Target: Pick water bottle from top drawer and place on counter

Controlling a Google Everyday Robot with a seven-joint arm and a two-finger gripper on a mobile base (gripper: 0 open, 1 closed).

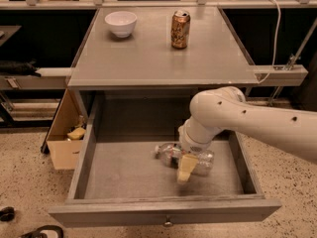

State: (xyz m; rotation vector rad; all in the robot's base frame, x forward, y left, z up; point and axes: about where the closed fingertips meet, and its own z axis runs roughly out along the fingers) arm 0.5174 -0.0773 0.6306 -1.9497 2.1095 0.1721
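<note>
The water bottle (167, 153) lies on its side on the floor of the open top drawer (148, 209), right of the middle. It is clear, with a reddish band partly hidden by my arm. My gripper (185, 165) hangs from the white arm (233, 118), which reaches in from the right. It is down in the drawer, right over the bottle's middle. The grey counter (158, 53) lies above and behind the drawer.
A white bowl (121, 23) and a gold-brown drink can (180, 29) stand at the back of the counter. A tan cardboard box (64, 143) sits on the floor left of the drawer. A white cable (275, 33) and rail run along the right.
</note>
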